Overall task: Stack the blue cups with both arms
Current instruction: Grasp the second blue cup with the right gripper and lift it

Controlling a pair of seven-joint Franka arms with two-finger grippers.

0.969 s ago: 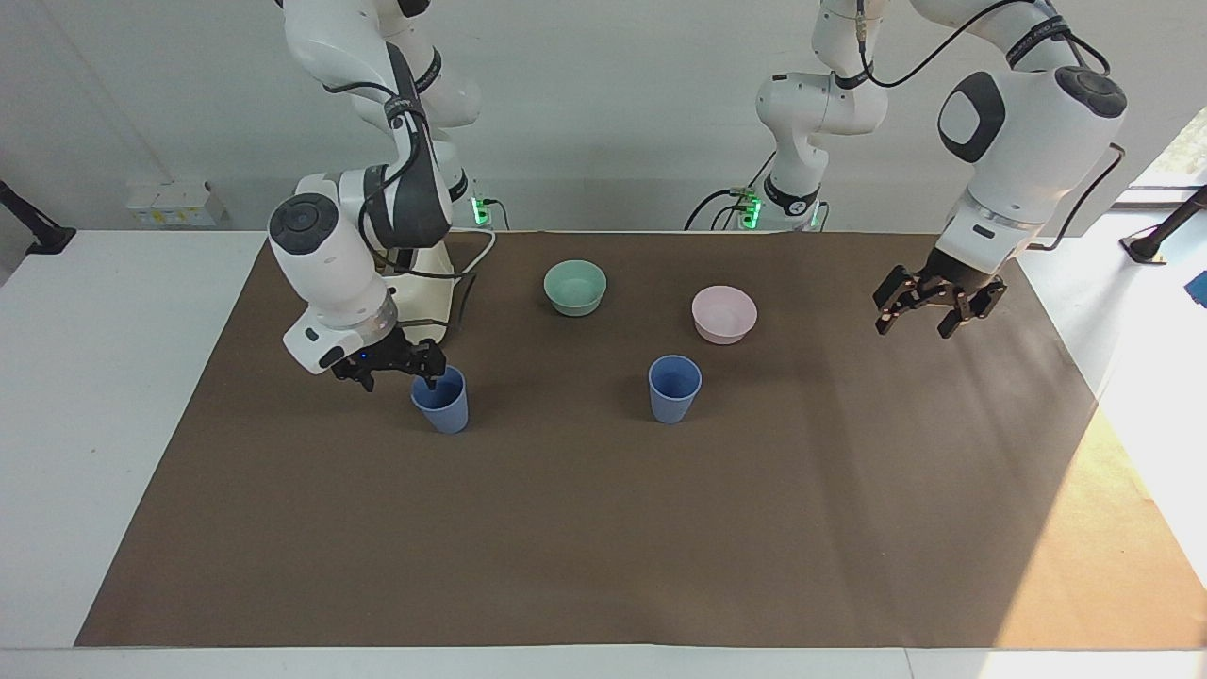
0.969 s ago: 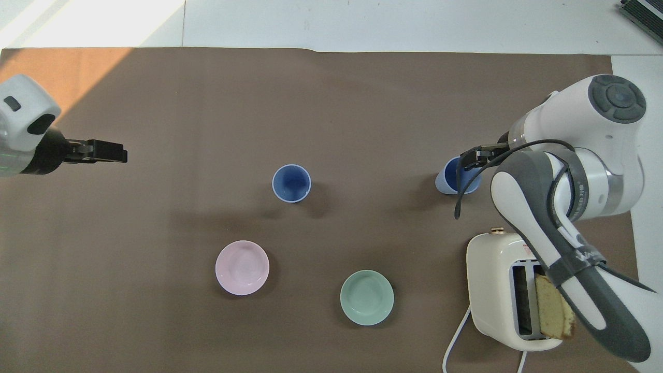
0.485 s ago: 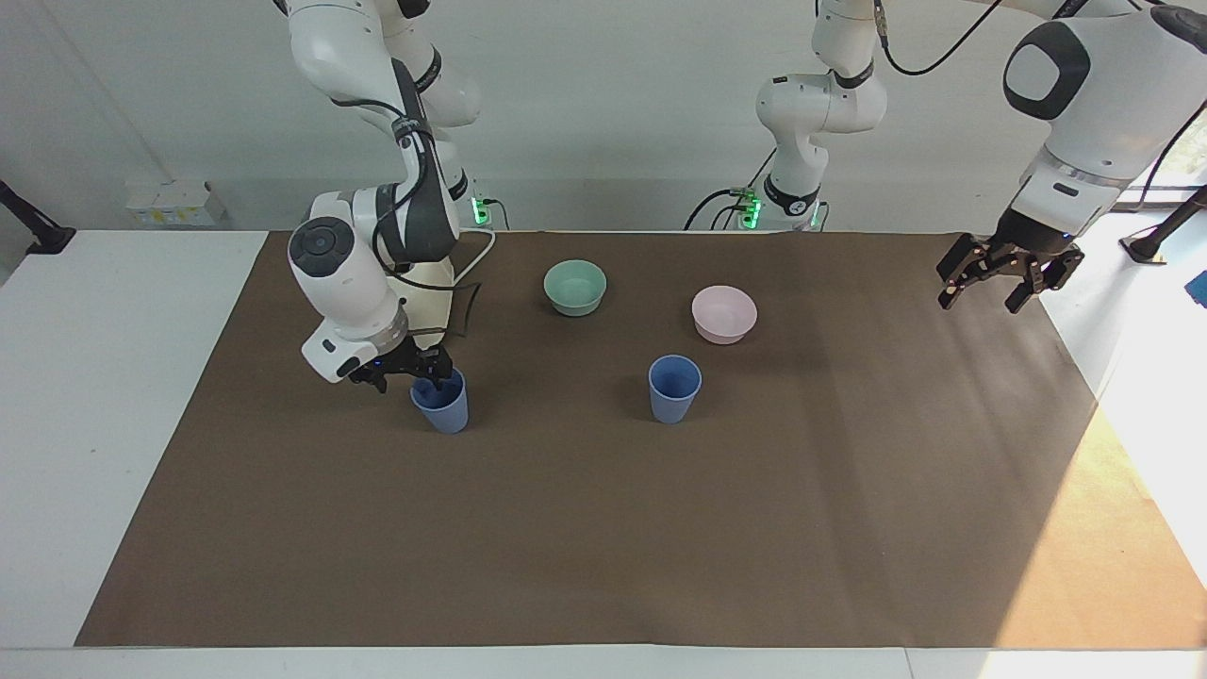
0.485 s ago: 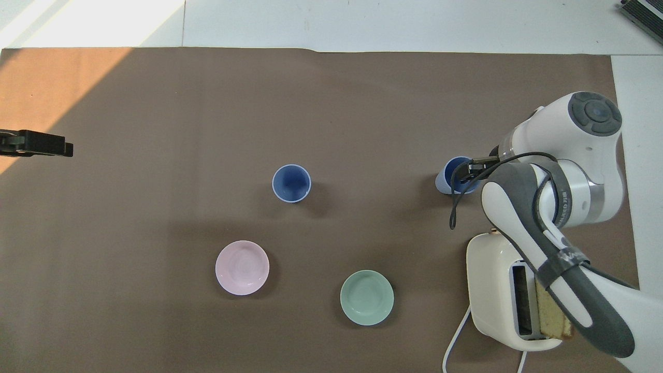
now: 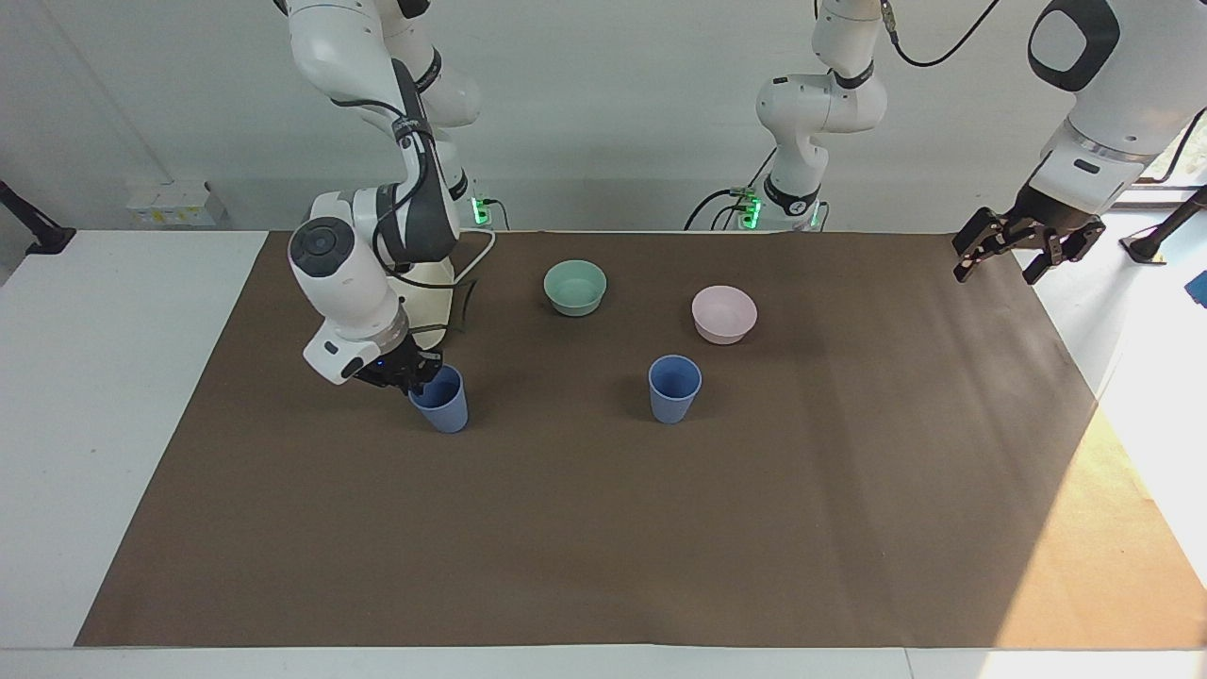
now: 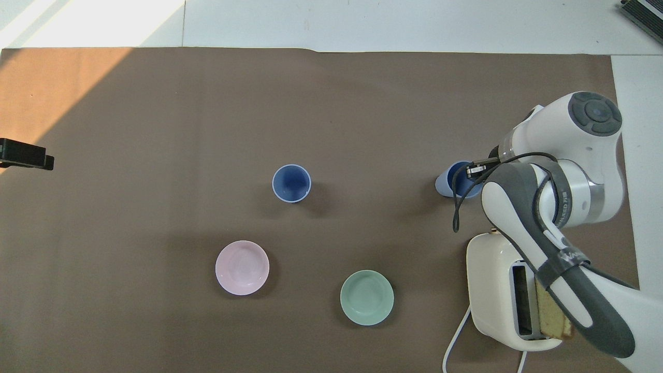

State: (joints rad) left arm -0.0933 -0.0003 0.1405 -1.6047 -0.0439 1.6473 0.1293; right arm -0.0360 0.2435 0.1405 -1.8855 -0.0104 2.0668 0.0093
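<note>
Right gripper (image 5: pixel 405 374) at middle left of the facing frame, clamped on the rim of one blue cup (image 5: pixel 441 400); second blue cup (image 5: pixel 674 389) upright near centre, empty. Left gripper (image 5: pixel 1018 253) upper right, spread open, waiting. Risk: rim pinch slipping, tipping the cup on lift. Teal bowl (image 5: pixel 575 287) and pink bowl (image 5: pixel 723 314) both empty.

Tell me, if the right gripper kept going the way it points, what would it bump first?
Most likely the blue cup itself: the right gripper angles down at that cup's rim, at the right arm's end of the brown mat. Whether it already touches is unclear.
</note>
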